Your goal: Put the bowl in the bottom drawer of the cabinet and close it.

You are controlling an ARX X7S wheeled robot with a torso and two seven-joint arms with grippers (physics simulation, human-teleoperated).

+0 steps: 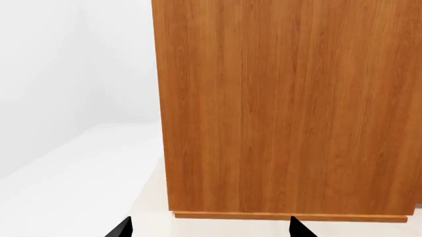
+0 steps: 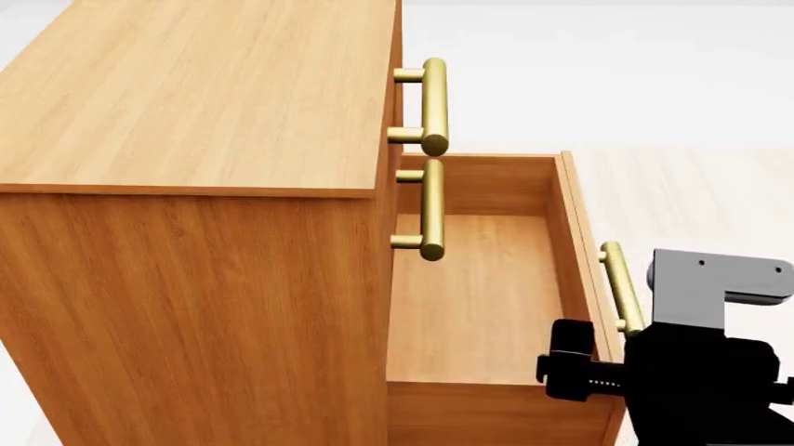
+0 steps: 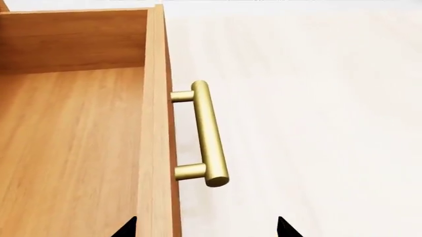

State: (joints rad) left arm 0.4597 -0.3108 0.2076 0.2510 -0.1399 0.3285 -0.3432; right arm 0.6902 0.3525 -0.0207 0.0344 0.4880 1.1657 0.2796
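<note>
My right gripper [image 3: 205, 228] is open, its two dark fingertips apart, one on each side of the front panel of the bottom drawer [image 3: 72, 148], just near the brass handle [image 3: 205, 136]. The drawer is pulled out and I see only bare wood inside it. My left gripper [image 1: 209, 228] is also open and holds nothing; it faces the plain side wall of the cabinet [image 2: 186, 111]. I cannot see the bowl in any view. The floor [image 3: 310, 98] is pale.
</note>
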